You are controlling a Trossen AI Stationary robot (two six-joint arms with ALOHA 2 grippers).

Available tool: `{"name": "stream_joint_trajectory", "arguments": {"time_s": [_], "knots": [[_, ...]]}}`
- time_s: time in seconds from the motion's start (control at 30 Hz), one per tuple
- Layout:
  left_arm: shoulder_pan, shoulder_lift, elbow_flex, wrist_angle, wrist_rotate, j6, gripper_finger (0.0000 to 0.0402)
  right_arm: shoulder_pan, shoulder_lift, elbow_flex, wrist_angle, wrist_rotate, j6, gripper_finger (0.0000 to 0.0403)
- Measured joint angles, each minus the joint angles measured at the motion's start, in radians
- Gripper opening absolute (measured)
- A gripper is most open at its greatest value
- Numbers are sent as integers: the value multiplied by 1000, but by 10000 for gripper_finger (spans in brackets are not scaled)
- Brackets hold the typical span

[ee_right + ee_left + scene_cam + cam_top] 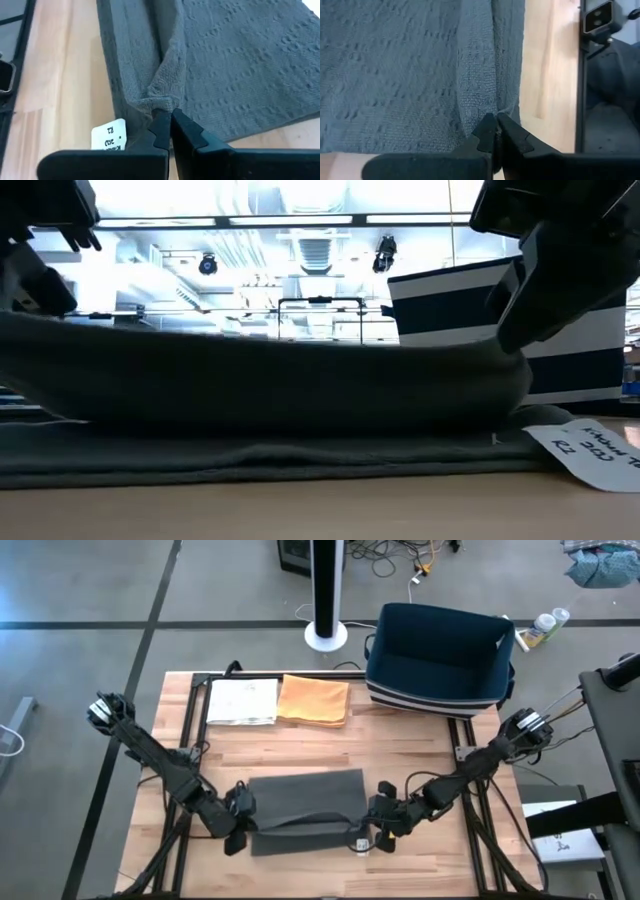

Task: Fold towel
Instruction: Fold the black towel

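On the left, your left gripper (238,823) was above the near-left corner of the grey towel (305,798), its fingers pinched together on the towel's edge; the left wrist view showed the cloth (420,70) gathered into a ridge right at the closed tips (495,131). The towel itself lay in the near middle of the wooden table (420,755), spread flat at its far side, with the upper layer's edge lifted off the surface between your two grips, as the low view showed (270,385).

Moving right, a paper tag (109,134) sat on the table just beside the towel's near-right corner. Your right gripper (385,820) was clamped the same way on the upper layer's right corner, a bunch of fabric (165,97) caught in its closed tips (169,120).

To do this fold well, you wanted both arms lowering together and level, so the raised edge stayed taut and did not sag in the middle. Carrying it straight toward the near edge, with neither hand leading, would have kept the corners square. I judged the bunched pinch on the right as the thing to watch: a thin bite could have slipped. Farther back, the folded white cloth (242,700), the orange cloth (314,700) and the navy bin (440,655) stood well apart from your path.
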Motion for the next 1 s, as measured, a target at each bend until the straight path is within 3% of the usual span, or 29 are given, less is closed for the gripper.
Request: {"name": "stream_joint_trajectory", "arguments": {"time_s": [0.33, 0.57, 0.67, 0.77, 1.0], "knots": [[-9, 29, -1, 66, 6, 0, 17, -1, 0, 0, -2, -20, 0, 4], [-10, 59, -1, 72, 7, -1, 35, -3, 1, 0, -4, -25, 55, 39], [-10, 50, 1, 71, 7, -19, 49, -3, -9, 0, -11, -87, 87, 61], [-10, 38, 38, 75, 6, -10, 67, -5, -37, 30, -92, -160, 121, 84], [-8, 34, 120, 56, -25, 139, 104, -17, -43, 156, -285, -123, 75, 128]]}}
